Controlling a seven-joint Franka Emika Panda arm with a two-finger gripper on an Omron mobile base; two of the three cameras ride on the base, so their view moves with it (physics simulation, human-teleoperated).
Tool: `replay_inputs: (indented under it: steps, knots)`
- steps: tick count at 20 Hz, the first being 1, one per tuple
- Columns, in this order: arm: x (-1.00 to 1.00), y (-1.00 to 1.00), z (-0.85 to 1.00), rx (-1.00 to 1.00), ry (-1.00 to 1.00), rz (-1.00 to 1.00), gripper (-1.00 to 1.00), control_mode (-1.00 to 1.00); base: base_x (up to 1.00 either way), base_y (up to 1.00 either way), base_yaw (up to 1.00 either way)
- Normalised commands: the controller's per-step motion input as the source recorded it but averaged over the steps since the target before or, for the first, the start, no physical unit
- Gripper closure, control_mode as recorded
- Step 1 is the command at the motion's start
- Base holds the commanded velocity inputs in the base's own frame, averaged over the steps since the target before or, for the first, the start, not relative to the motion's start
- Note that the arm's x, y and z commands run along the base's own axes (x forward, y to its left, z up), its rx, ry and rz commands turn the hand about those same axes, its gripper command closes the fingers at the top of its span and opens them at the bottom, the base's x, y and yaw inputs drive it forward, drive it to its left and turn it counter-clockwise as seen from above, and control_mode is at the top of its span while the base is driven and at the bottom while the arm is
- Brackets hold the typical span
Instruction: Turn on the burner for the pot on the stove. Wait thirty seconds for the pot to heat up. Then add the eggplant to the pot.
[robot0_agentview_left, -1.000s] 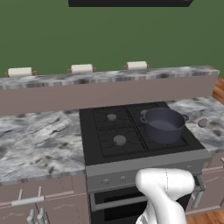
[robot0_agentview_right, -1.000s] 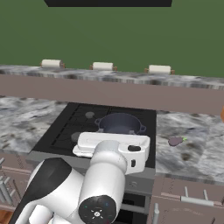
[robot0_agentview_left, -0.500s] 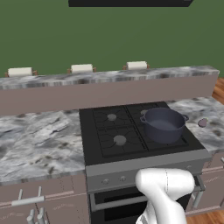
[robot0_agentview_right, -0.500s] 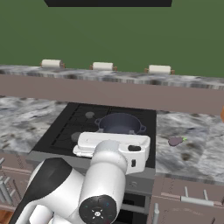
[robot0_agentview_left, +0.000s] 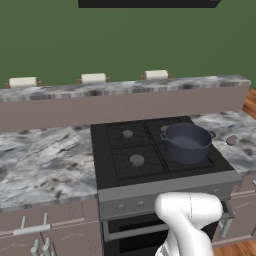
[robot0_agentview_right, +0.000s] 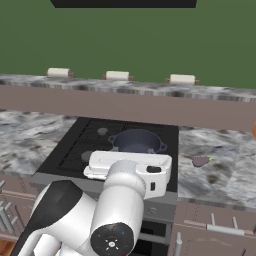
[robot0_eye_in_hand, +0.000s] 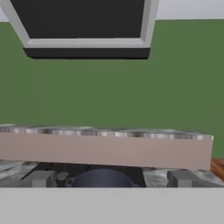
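On the stove's (robot0_agentview_left: 150, 165) front right grate: the pot (robot0_agentview_left: 187, 142), round, deep, dark blue-grey, two small side handles, upright, nothing visible inside from the left base view. Same pot (robot0_agentview_right: 137, 141) in the right base view, partly behind the arm's white hand. Eggplant (robot0_agentview_left: 231, 140): small dull purple lump on the marbled counter (robot0_agentview_left: 45, 165) to the right of the stove, apart from the pot and not touching it; also seen lying on the counter right of the cooktop (robot0_agentview_right: 200, 161). Stove: black cooktop, four grates with grey caps, grey front panel with small knobs (robot0_agentview_left: 120, 207), oven door below; no flame or glow is visible at any burner, though knob positions are too small to read. Behind: a raised ledge (robot0_agentview_left: 125, 97) carrying three pale rolled items, green wall, dark hood above. Progress, as a judgement: nothing of the task appears done; burner to be lit, the wait to be kept, the eggplant to be moved into the pot. Gripper (robot0_eye_in_hand: 111, 178): fingertips (robot0_eye_in_hand: 42, 178) spread at full width either side of the hand view, pot rim low between them in the distance; nothing held, nothing touched, hand poised well short of the knobs.
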Motion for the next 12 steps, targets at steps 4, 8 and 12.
replay_inputs:
  steps: [4, 8, 12]
  knots:
    - [0.0, 0.0, 0.0, 0.0, 0.0, 0.0, -1.0, -1.0, 0.0, 0.0, 0.0]
    - [0.0, 0.0, 0.0, 0.0, 0.0, 0.0, -1.0, -1.0, 0.0, 0.0, 0.0]
    - [0.0, 0.0, 0.0, 0.0, 0.0, 0.0, -1.0, -1.0, 0.0, 0.0, 0.0]
